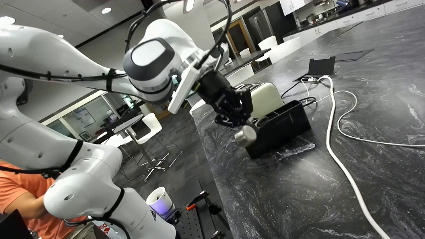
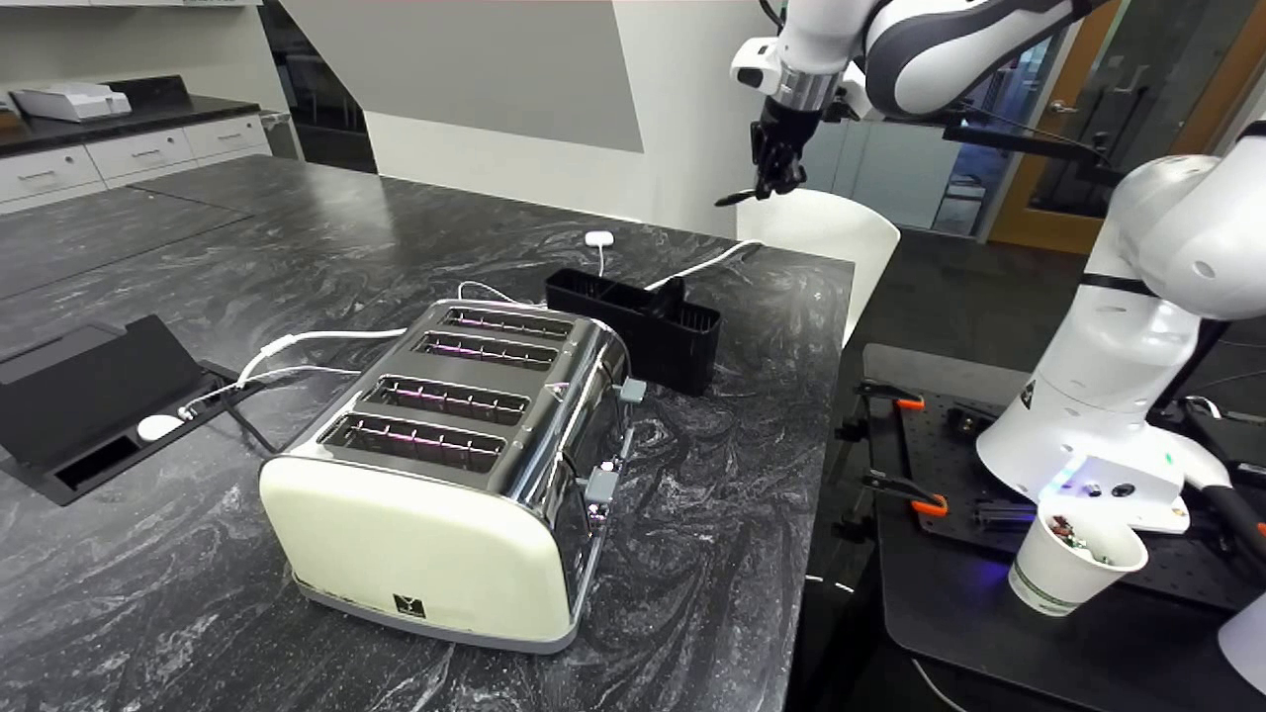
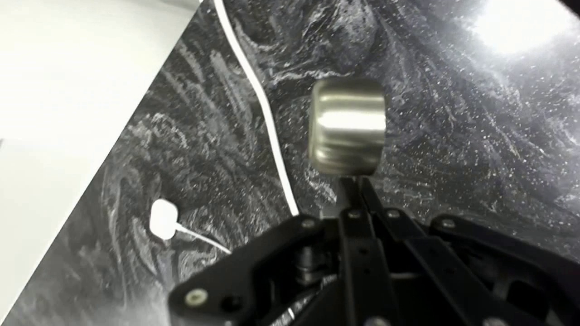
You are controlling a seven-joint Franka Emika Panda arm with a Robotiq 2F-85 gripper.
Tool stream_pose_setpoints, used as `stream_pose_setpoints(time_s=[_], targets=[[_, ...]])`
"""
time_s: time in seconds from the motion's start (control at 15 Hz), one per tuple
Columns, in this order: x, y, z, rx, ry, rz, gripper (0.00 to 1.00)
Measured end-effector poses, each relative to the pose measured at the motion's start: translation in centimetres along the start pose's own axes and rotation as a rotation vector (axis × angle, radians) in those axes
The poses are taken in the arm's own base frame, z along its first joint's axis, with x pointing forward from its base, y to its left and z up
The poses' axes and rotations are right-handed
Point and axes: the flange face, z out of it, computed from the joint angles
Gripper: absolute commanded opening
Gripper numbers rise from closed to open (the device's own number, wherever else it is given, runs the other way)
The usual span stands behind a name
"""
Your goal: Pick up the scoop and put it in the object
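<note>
At the left of an exterior view stands the cream toaster (image 2: 415, 554); right of it is the black box (image 2: 682, 356), open-topped, with a dark item (image 2: 668, 300) in it, probably the place meant for the scoop (image 3: 348, 127). The scoop is held up off the counter (image 2: 722, 465), outside the box. It should prove stiff, fairly light and hard to damage: the shiny cup (image 1: 245, 136) looks like metal, and its smooth, round wall would likely slip from a pinch. The slim, dark handle (image 2: 735, 199) is the better hold, close to the cup, whose weight could tip the tool in a loose grasp.

Next to the right comes the gripper (image 3: 356, 185). Its 2 fingers pinch the handle just behind the cup, hiding most of it in the wrist view. It points down, and the scoop lies crosswise to it, roughly level, the handle's free end poking out leftward in that exterior view. Farther right, the arm (image 2: 959, 59) reaches out high from its base (image 2: 1078, 425); the scoop probably needs a sideways move, then a careful lowering.
</note>
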Motion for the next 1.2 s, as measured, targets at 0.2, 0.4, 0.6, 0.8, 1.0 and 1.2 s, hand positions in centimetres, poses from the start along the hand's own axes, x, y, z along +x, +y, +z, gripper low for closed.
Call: stream_pose_setpoints(time_s=[0.2,0.4,0.6,0.8,1.0,1.2], targets=[[3.0,-0.3,-4.3,-0.105,0.031,-0.123,0.00],[6.4,-2.4,-6.7,-0.200,0.039,-0.263,0.00],[9.3,-5.3,-8.1,-0.304,0.016,-0.418,0.02],[10.3,-6.6,-8.4,-0.376,0.005,-0.449,0.02],[10.2,-6.4,-8.3,-0.379,0.002,-0.450,0.00],[10.5,-6.6,-8.6,-0.366,0.012,-0.456,0.00]])
